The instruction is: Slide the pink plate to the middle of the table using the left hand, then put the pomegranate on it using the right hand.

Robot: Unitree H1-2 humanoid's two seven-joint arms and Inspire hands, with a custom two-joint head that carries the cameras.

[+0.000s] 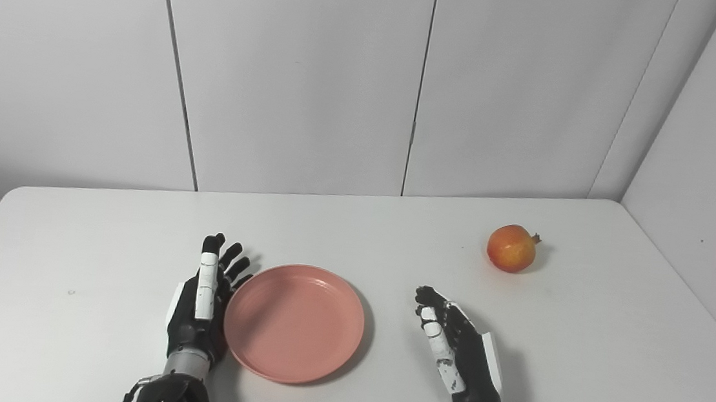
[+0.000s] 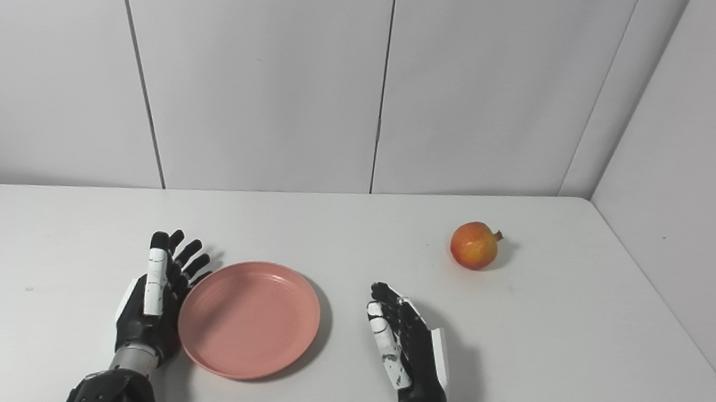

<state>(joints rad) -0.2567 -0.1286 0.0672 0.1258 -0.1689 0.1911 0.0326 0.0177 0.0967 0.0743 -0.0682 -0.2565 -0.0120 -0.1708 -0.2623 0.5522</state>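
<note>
Wall panels [image 1: 291, 78]: pale grey, upright behind and to the right of the bench, split by thin vertical seams.
Bench [image 1: 356, 227]: white, rounded corners, filling the lower half of both views.
Pink plate [image 1: 293, 323]: flat on the bench, near the front edge, a little left of centre; bare inside.
Left hand [image 1: 200, 304]: set edge-on just beside the plate's left rim, palm turned toward the plate, fingers [image 1: 231, 261] straight and slightly spread, pointing away from the robot; holding nothing; contact with the rim too close to call.
Right hand [image 1: 458, 349]: low over the bench to the right of the plate and apart from it, palm facing left, fingers stretched forward and loosely together; holding nothing.
Pomegranate [image 1: 511, 247]: orange-red, resting on the bench at the far right, crown pointing right; well apart from the plate, beyond and to the right of the right hand.
</note>
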